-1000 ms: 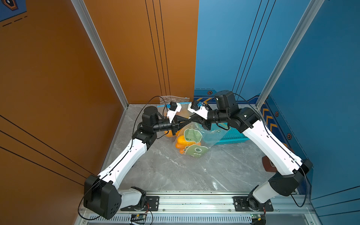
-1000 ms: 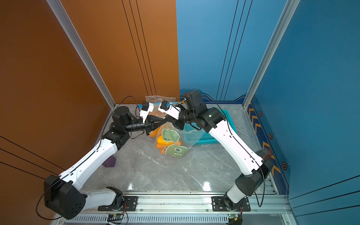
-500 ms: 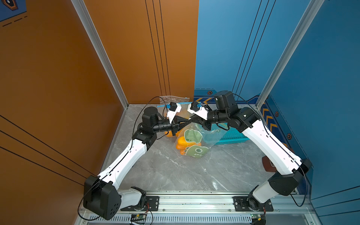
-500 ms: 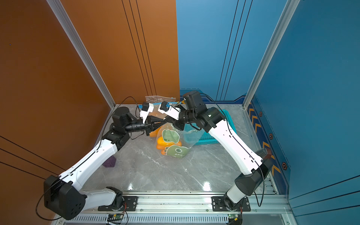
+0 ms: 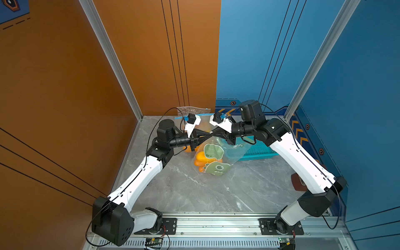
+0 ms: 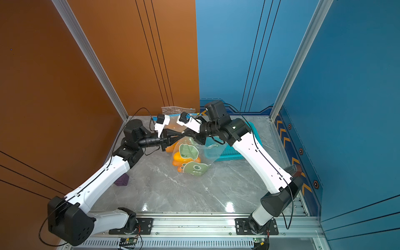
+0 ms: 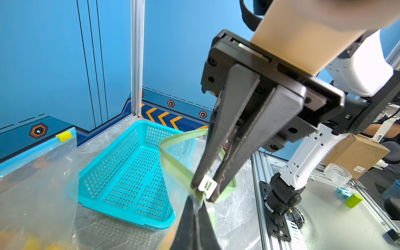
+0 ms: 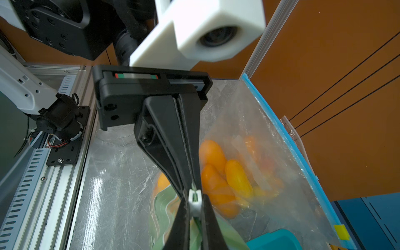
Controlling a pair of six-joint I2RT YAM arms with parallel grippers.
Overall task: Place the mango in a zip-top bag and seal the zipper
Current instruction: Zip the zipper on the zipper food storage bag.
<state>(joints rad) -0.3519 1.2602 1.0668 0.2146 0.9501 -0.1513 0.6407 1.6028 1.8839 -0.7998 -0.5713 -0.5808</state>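
A clear zip-top bag (image 5: 216,159) with green cartoon prints hangs between my two grippers, its bottom resting on the grey table (image 5: 194,194). Orange mango (image 5: 200,156) pieces lie inside it. My left gripper (image 5: 208,136) is shut on the end of the green zipper strip (image 7: 173,160). Tip to tip with it, my right gripper (image 5: 213,136) is shut on the white slider (image 8: 195,202). In the left wrist view the slider (image 7: 207,186) sits close to my left gripper (image 7: 195,203), and past it the bag mouth gapes in an open loop.
A teal basket (image 5: 257,149) lies behind the bag on the right. A second bag (image 7: 39,173) with a blue zipper and yellow slider (image 7: 64,136), holding orange fruit (image 8: 238,179), leans at the back wall. A purple block (image 6: 122,180) sits under the left arm.
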